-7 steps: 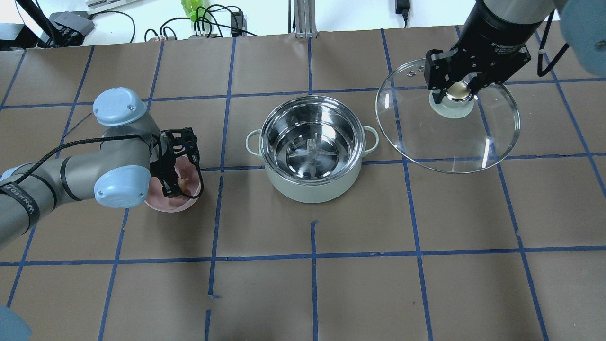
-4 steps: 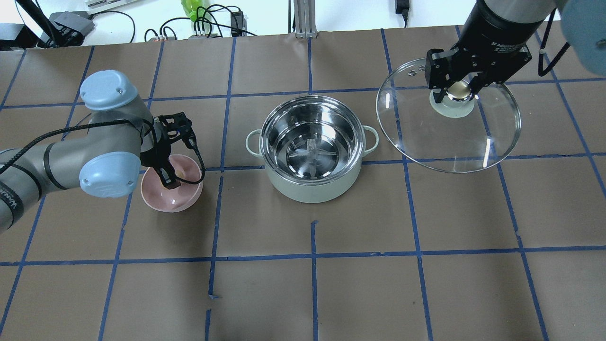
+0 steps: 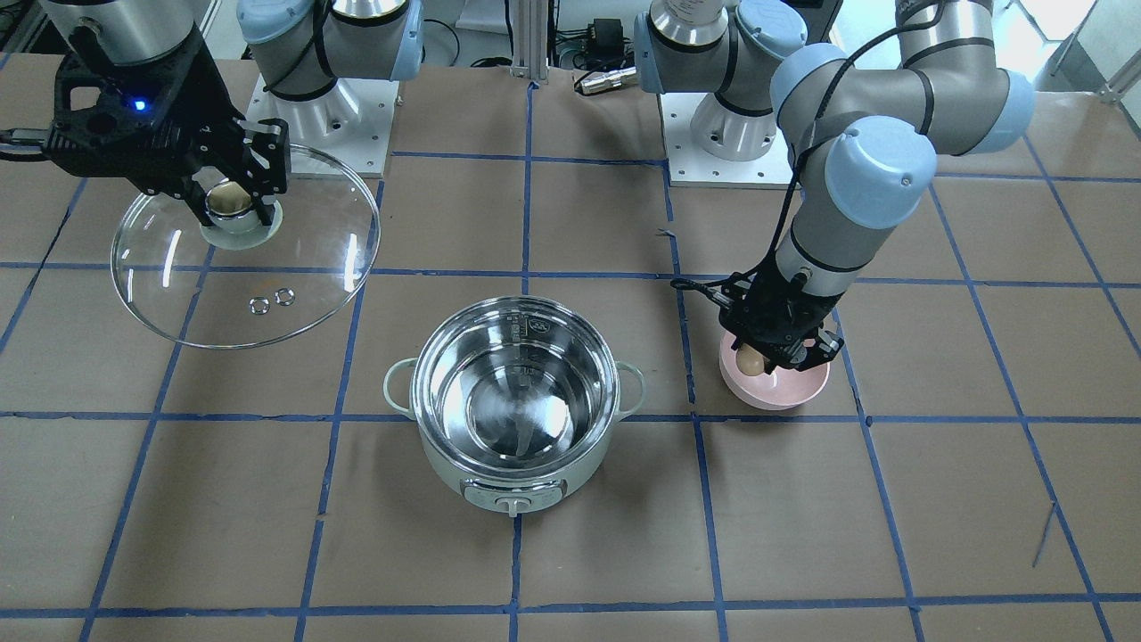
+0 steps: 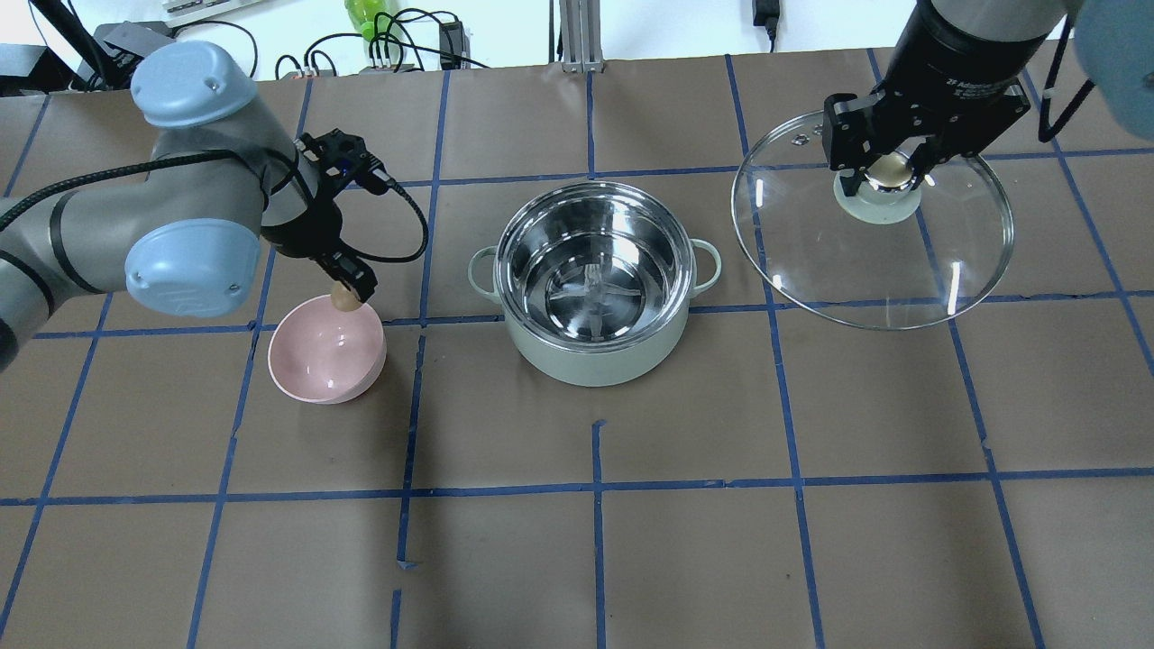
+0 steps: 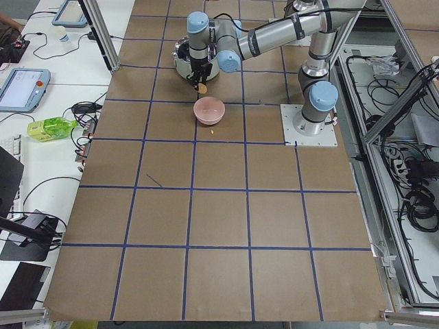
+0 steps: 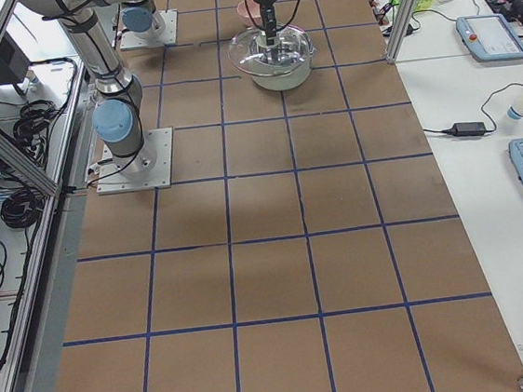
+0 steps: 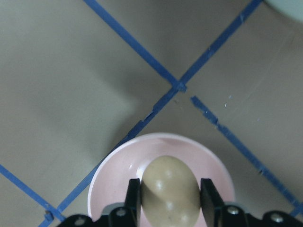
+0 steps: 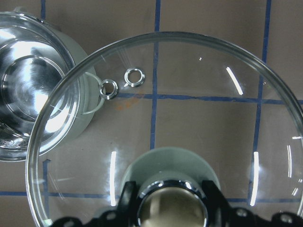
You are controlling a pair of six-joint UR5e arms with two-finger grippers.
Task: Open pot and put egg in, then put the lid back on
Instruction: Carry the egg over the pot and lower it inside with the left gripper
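Egg (image 7: 170, 187): pinched across its middle by the left claw (image 4: 350, 285), just above pink bowl (image 4: 325, 365).
Handling: light, smooth, brittle; squeeze gently.
Lid (image 4: 865, 266): right claw (image 4: 888, 173) clamps its knob, beside the open pot (image 4: 595, 362).

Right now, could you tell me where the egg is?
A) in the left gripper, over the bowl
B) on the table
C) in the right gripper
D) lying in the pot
A: the egg sits clamped in the left gripper above the bowl; the pot is empty.
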